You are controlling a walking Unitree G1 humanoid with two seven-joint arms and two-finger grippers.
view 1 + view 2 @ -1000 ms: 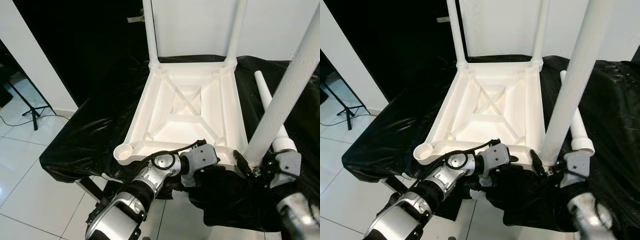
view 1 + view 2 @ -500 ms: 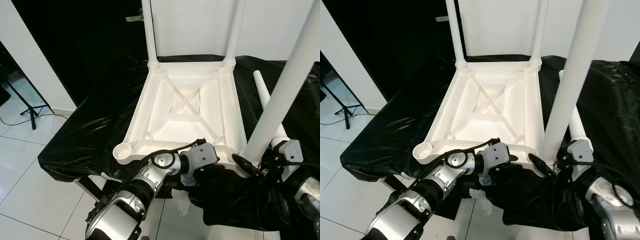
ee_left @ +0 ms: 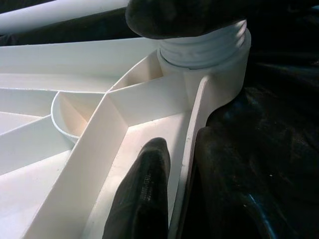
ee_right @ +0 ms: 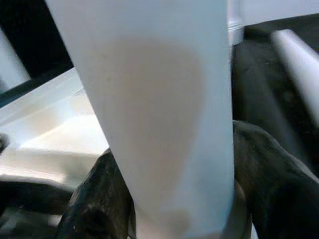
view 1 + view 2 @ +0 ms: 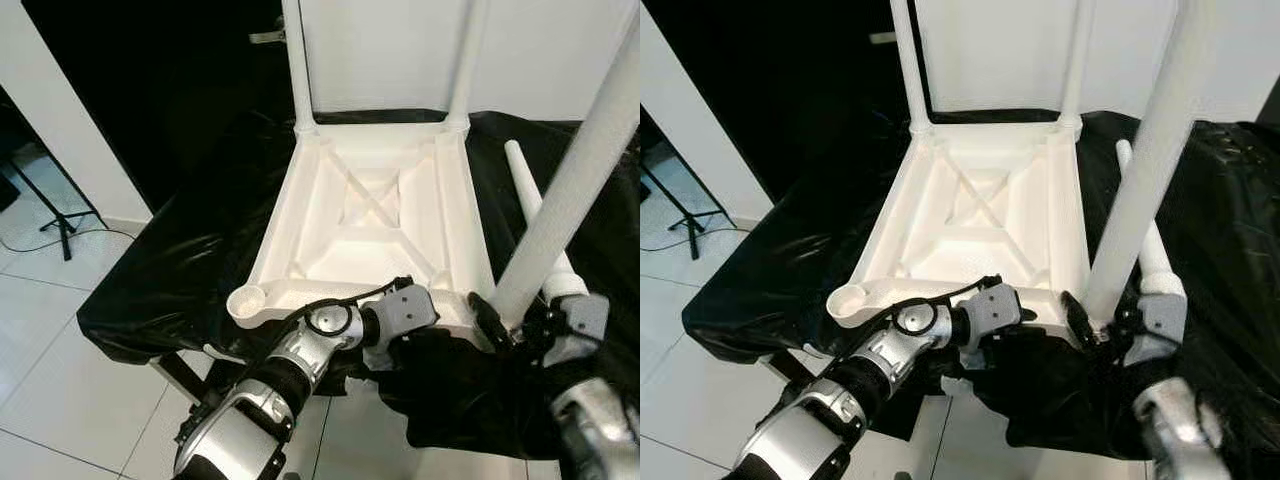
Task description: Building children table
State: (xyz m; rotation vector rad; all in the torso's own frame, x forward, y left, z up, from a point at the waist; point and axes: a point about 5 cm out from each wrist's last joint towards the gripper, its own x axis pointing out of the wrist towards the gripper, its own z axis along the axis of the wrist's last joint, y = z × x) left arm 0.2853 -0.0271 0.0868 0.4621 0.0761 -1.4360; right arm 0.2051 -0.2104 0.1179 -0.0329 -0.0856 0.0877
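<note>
At the near right corner of the upturned tabletop (image 5: 375, 215), my right gripper (image 5: 510, 322) clamps the leg (image 5: 575, 185) low; left gripper (image 3: 169, 189) pinches the rim; stiff, light, slippery plastic, I judge.

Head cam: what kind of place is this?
Probably a staged indoor recording space, not a lived-in room: black plastic sheeting drapes the work surface, a tripod stand sits on the white tiled floor, and the upturned white table is mid-assembly.

White tabletop (image 5: 375, 225) lies upside down on black sheeting (image 5: 190, 260) — two legs (image 5: 297, 65) upright at far corners. Right gripper (image 5: 500, 322) clamps a third leg (image 5: 570, 185) at the near right corner; left gripper (image 5: 405, 340) at the near edge — a loose leg (image 5: 528, 200) lies beside.
</note>
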